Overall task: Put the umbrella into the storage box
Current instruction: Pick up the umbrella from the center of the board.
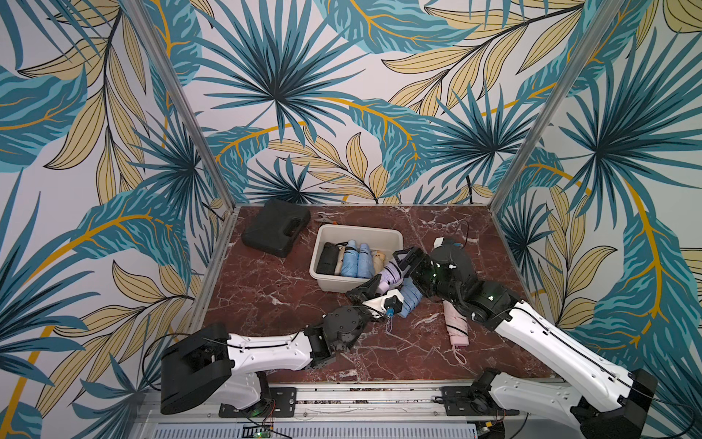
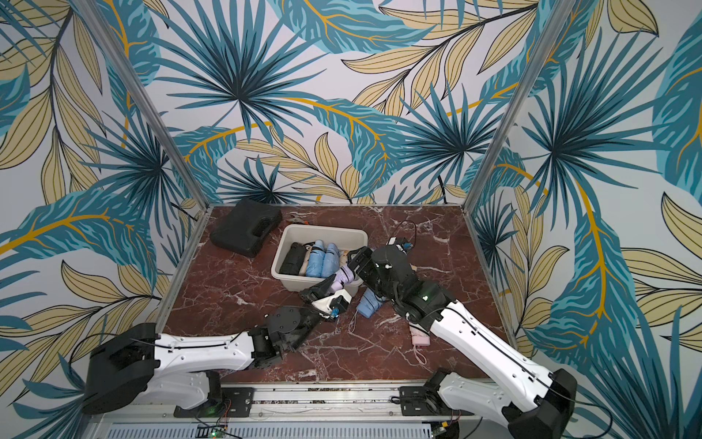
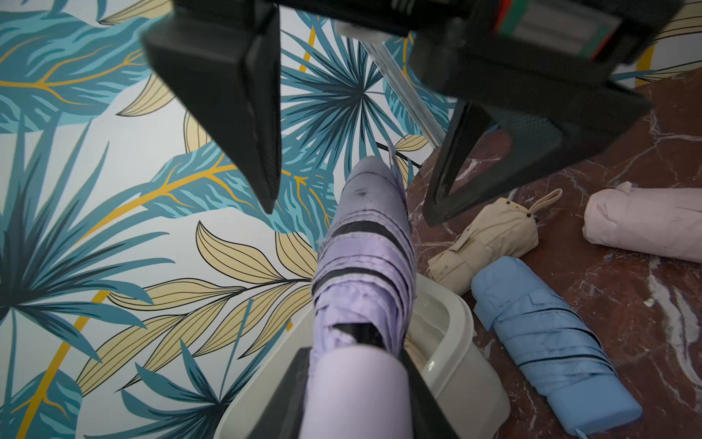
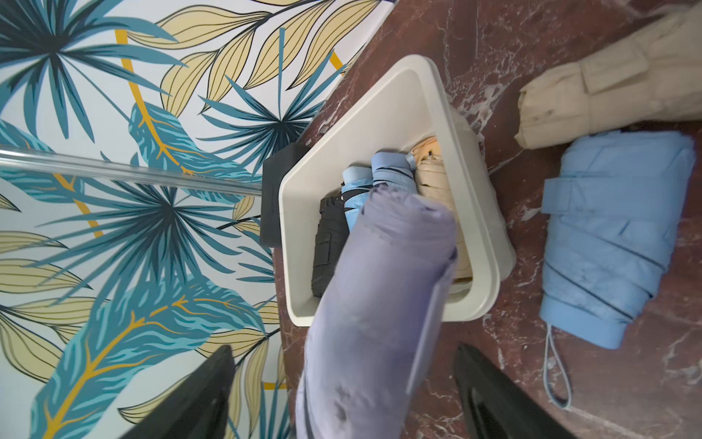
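STEP place | left jaws clamped on the handle of the lilac folded fabric umbrella (image 1: 391,275), tilted over the near corner of the off-white plastic storage box (image 1: 357,228) | right jaws wide open astride its tip | I'd withdraw the right jaws first, then carry it past the rim before lowering.

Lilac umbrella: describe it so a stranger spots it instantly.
Find the off-white storage box beside the black case. Leaning over its near right corner is the lilac umbrella, clamped in the left gripper. It alone is lilac and held.

Lilac umbrella (image 2: 343,275) at storage box (image 2: 323,230) corner
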`<control>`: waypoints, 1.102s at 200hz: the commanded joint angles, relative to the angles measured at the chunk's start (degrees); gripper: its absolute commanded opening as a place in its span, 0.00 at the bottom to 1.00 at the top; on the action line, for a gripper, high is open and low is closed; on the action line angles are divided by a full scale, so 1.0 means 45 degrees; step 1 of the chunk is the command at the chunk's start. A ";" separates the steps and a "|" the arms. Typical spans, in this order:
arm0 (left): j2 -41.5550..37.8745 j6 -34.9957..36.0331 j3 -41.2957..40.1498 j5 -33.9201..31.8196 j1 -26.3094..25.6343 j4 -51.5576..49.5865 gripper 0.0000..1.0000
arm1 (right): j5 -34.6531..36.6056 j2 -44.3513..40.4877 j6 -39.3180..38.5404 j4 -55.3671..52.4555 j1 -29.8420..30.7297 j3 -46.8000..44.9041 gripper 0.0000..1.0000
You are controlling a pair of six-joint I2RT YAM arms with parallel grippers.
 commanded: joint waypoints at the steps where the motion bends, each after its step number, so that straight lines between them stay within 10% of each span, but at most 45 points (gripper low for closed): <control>1: -0.1315 -0.2404 0.0932 0.1285 0.0489 -0.2687 0.00 | 0.1177 -0.0549 -0.2274 -0.0800 -0.0027 0.0290 0.96; 71: -0.4049 -0.8144 0.4200 0.7635 0.3872 -1.3024 0.00 | 0.0321 -0.0927 -1.2886 -0.2451 -0.0009 0.2364 0.93; 101: -0.4713 -0.9346 0.4376 1.0439 0.5054 -1.3924 0.00 | -0.3299 -0.0018 -1.6351 -0.3981 0.0676 0.3763 0.89; 159: -0.5257 -1.0795 0.4004 1.3408 0.6023 -1.3909 0.00 | -0.1229 0.1311 -2.3060 -0.5038 0.3036 0.4269 0.99; 220: -0.5739 -1.1242 0.3519 1.3929 0.6326 -1.3366 0.00 | -0.1478 0.1903 -2.5211 -0.3109 0.3678 0.2848 0.99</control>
